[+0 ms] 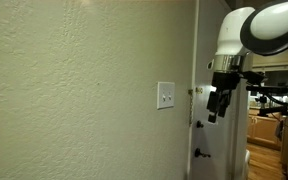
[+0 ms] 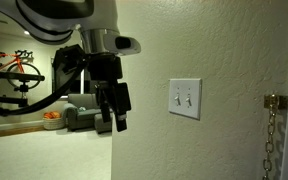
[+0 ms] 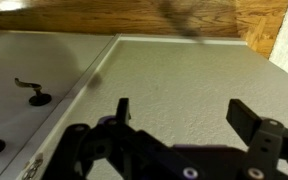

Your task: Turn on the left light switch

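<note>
A small white wall plate (image 2: 185, 98) sits on a bumpy cream wall (image 1: 74, 90). In an exterior view it is a bit right of the middle of the frame. It has two tiny toggles. The left light switch (image 2: 177, 100) is on the left side of the wall plate, and the right toggle (image 2: 189, 100) is just beside it. They are too small to tell if they point up or down.

The robot arm (image 2: 89, 35) comes in from the upper left of that frame. Its jaws hang to the left of the wall plate, a little lower, and do not touch it. In the wrist view the two dark fingers (image 3: 121, 110) stand wide apart at the bottom of the frame and hold nothing (only bare wall shows between them).

A dark door handle (image 3: 29, 92) sticks out of a pale door (image 3: 14, 60) at the left of the wrist view. A gold chain (image 2: 272, 130) hangs at the right edge of an exterior view.
</note>
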Action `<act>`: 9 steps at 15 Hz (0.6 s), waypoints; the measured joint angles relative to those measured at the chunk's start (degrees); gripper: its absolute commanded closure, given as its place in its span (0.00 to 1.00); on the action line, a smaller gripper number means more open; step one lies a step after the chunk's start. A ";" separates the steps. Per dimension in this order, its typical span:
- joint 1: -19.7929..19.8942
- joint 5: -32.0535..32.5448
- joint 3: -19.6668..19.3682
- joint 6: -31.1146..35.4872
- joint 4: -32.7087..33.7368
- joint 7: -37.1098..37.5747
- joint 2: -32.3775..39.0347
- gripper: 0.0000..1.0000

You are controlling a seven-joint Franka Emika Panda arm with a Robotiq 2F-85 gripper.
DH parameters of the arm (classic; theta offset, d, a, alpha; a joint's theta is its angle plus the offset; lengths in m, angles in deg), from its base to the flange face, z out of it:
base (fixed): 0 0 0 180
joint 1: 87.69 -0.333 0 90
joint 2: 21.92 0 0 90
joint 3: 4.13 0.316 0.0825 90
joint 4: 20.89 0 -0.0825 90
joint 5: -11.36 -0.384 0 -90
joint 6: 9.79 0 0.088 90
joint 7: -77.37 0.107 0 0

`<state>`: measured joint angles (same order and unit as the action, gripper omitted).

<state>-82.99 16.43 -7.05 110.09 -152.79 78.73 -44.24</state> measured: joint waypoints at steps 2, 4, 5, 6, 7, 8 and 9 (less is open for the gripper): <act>0.00 0.01 0.00 0.00 0.00 0.00 0.00 0.00; -0.06 -0.07 0.00 0.05 0.00 -0.14 0.08 0.00; -0.07 -0.07 0.00 0.51 0.08 -0.15 0.18 0.00; -0.07 -0.07 0.00 1.19 0.37 -0.15 0.43 0.00; -0.07 -0.07 0.00 1.94 0.94 -0.15 0.84 0.00; -0.07 -0.07 0.00 2.89 1.78 -0.15 1.43 0.00; -0.07 -0.06 0.00 3.90 2.80 -0.15 2.25 0.00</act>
<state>-83.06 16.37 -7.06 114.00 -149.99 78.58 -41.98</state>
